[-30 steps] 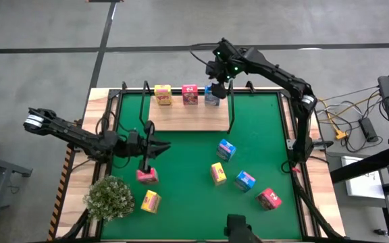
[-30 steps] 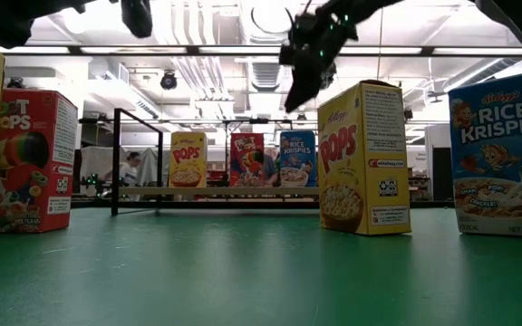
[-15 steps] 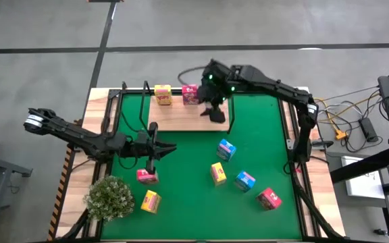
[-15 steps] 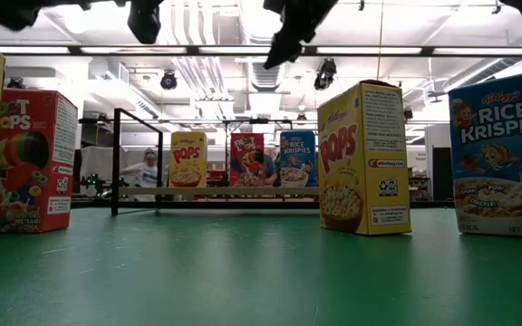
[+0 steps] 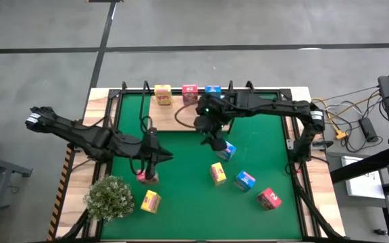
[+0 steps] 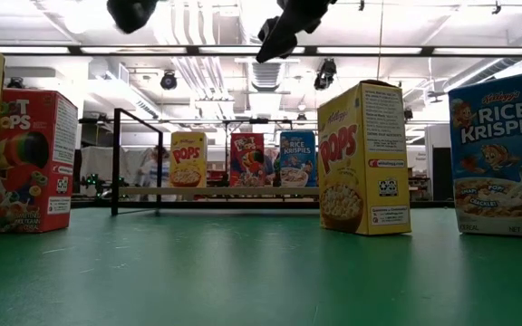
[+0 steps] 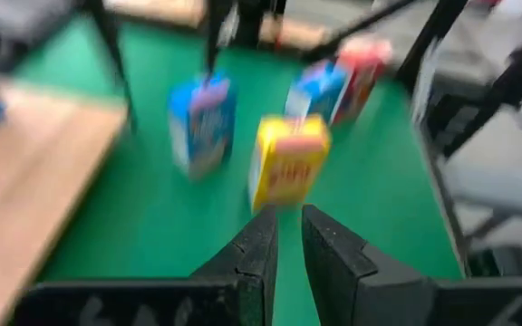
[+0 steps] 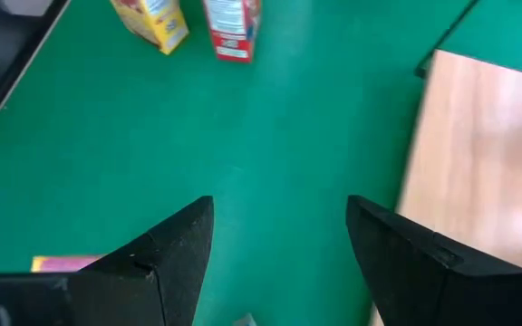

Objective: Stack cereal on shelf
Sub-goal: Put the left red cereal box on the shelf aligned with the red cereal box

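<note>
Three cereal cartons, yellow [image 5: 162, 94], pink-red [image 5: 190, 92] and blue [image 5: 213, 90], stand along the far edge of the wooden shelf [image 5: 164, 118]. Several more stand on the green mat: blue [image 5: 226, 150], yellow [image 5: 218, 173], blue [image 5: 245, 180], pink-red [image 5: 269, 198], pink-red [image 5: 147, 177], yellow [image 5: 150, 200]. My left gripper [image 5: 155, 160] hovers just above the left pink-red carton, its fingers [image 7: 261, 244] close together with nothing between them. My right gripper [image 5: 215, 138] is open over the mat beside the shelf's near right corner, next to the blue carton.
A bushy pale plant [image 5: 109, 197] stands at the mat's near left corner. The shelf's black wire frame [image 6: 116, 161] rises at its ends. Bare mat [image 5: 188, 202] lies between the left and right groups of cartons.
My right gripper has swung from above the blue carton at the shelf's far edge toward the near edge, across the board, to the mat by the loose blue carton. My left gripper has sunk a little and tipped from pointing down toward level. No carton has moved.
</note>
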### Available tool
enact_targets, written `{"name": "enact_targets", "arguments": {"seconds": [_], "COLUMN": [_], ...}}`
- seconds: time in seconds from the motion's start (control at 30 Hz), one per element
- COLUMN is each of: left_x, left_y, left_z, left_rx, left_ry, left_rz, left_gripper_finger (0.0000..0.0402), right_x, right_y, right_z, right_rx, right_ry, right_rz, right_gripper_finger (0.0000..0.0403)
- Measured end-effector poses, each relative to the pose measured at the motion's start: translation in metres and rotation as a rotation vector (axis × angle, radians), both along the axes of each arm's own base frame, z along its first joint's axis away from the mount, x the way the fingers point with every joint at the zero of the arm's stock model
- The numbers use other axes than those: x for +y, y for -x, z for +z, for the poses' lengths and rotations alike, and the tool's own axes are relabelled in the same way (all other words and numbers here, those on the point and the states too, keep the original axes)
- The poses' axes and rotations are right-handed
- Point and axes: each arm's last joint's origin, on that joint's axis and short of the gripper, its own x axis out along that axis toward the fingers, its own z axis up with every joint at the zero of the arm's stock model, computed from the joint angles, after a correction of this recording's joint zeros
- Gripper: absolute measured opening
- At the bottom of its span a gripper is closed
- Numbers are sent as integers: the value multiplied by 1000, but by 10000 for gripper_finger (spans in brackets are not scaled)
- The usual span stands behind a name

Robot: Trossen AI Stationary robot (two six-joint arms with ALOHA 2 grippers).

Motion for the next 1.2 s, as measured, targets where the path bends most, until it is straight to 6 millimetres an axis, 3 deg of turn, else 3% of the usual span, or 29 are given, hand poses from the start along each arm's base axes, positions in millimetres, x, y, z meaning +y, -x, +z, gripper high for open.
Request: {"name": "enact_targets", "arguments": {"seconds": [0.2, 0.47, 0.63, 0.93, 1.2], "left_x": [-1, -6, -12, -35, -34], "left_y": [12, 20, 23, 21, 22], "left_z": [-4, -14, -24, -45, -53], "left_rx": [278, 478, 598, 741, 833], "left_ry": [127, 301, 291, 202, 204], "left_rz": [-36, -113, -104, -137, -42], "left_gripper_finger": [36, 52, 106, 245, 273], "right_x": [22, 42, 46, 46, 48], "right_y": [15, 34, 45, 46, 44], "right_z": [-8, -14, -19, -32, -33], "right_rx": [-110, -286, -331, -370, -385], "right_ry": [-15, -5, -25, -52, -58], "right_rz": [12, 29, 22, 1, 4], "right_gripper_finger": [240, 240, 240, 240, 240]}}
